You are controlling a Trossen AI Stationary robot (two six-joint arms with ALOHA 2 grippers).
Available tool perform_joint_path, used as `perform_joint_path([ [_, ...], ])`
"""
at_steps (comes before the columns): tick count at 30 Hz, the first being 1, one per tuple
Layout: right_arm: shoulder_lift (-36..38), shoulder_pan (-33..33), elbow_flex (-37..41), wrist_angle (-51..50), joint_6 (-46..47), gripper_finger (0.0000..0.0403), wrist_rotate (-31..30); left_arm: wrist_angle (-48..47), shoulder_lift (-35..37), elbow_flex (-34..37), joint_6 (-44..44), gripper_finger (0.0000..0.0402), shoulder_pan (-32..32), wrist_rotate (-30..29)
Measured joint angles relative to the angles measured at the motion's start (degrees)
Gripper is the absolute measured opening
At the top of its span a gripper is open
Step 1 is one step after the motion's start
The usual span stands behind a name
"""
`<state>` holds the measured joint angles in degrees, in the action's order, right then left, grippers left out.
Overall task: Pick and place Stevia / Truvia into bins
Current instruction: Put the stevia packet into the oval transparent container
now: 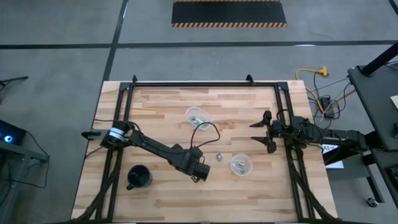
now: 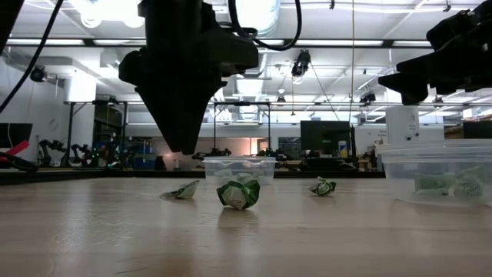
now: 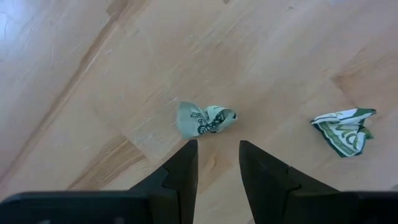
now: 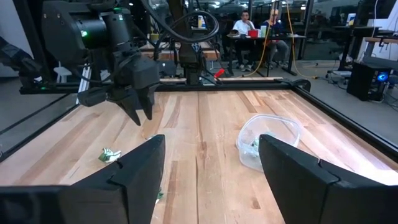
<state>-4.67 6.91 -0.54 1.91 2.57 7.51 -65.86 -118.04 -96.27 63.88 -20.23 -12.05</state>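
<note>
Three crumpled packets [image 2: 238, 192] lie loose on your bench [image 1: 161, 106], while both clear cups [image 1: 241, 165] already hold some. Your left gripper [image 3: 216, 158] hovers, fingers partly spread, just above one packet. Your right gripper [image 1: 264, 132] waits wide open beside the bench's right edge, holding nothing.

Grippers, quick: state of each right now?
Left gripper: open, empty, above a crumpled green-and-white paper packet.
Right gripper: open, empty, at the table's right side.
</note>
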Motion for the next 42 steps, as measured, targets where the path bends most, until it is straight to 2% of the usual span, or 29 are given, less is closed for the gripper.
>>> perform_joint_path([
  [5,0.0,0.0,0.0,0.0,0.0,0.0254,0.0,-0.1,0.0,0.0,-0.4,0.0107,0.0,0.0],
  [19,0.0,0.0,0.0,0.0,0.0,0.025,0.0,-0.6,0.0,0.2,-2.4,0.0161,0.0,-0.7],
  [32,0.0,0.0,0.0,0.0,0.0,0.0251,0.0,0.9,-0.3,1.4,-2.8,0.0163,0.2,-1.4],
  [42,0.0,0.0,0.0,0.0,0.0,0.0254,0.0,2.9,-0.4,4.9,-2.8,0.0163,0.3,2.8],
])
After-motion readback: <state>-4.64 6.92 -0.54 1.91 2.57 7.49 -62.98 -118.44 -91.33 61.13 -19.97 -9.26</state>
